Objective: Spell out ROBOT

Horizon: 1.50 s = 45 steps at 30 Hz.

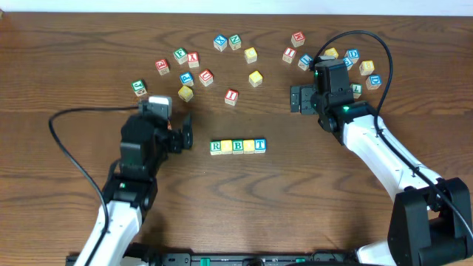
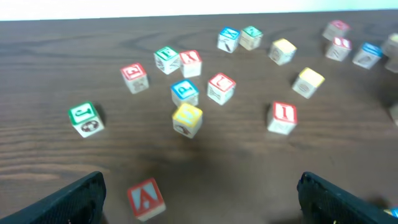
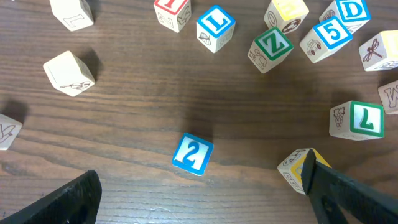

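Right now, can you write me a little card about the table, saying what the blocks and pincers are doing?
word row: five blocks touching; R, B, T readable, two yellow faces unclear
loose blocks: scattered beyond the row
left pincer: open, empty, beside the row's R end
right pincer: open, empty, near the far blocks

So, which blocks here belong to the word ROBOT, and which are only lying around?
For the job:
- row of five blocks: R, B and T can be read; the two yellow ones between them are too small to read

Lying about:
- A block
- I block
- 2 block
- Z block
- 5 block
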Each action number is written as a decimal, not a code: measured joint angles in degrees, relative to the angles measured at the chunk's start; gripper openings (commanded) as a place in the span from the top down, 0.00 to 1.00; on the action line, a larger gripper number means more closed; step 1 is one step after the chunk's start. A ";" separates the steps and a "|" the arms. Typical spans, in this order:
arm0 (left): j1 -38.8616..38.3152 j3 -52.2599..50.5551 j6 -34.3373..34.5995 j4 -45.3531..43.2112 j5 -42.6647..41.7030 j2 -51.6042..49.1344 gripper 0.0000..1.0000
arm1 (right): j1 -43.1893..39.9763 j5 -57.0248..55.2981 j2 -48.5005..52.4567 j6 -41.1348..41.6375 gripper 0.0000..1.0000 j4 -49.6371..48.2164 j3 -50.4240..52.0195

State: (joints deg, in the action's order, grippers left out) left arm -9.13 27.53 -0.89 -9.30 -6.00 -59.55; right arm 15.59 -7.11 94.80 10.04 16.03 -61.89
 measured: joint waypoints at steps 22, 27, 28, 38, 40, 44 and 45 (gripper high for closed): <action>0.00 -18.91 -3.67 -0.81 -6.19 20.46 0.03 | 0.00 0.00 0.00 -0.04 0.01 0.00 0.00; 0.00 -21.99 -3.67 -1.31 -7.06 23.43 0.03 | 0.00 -0.02 0.00 -0.02 0.01 0.00 0.00; 0.00 -22.60 -3.69 -1.40 -7.32 23.98 0.03 | 0.00 -0.02 0.00 -0.04 0.01 0.00 0.00; 0.00 -26.40 -3.67 -0.74 -7.67 29.44 0.03 | 0.00 -0.02 0.00 -0.04 0.01 0.00 0.00; 0.00 -26.95 -3.65 1.09 -7.67 31.26 0.03 | 0.00 -0.02 0.00 -0.04 0.01 0.00 0.00; 0.02 -27.02 -3.67 3.41 -7.67 34.21 0.03 | 0.00 -0.02 0.00 -0.04 0.01 0.00 0.00; 0.02 -27.02 -3.67 4.07 -7.67 34.77 0.03 | 0.00 -0.02 0.00 -0.04 0.01 0.00 0.00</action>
State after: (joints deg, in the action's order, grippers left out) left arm -9.10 0.51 -4.56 -5.23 -13.67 -24.77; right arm 15.59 -7.14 94.80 10.00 16.03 -61.89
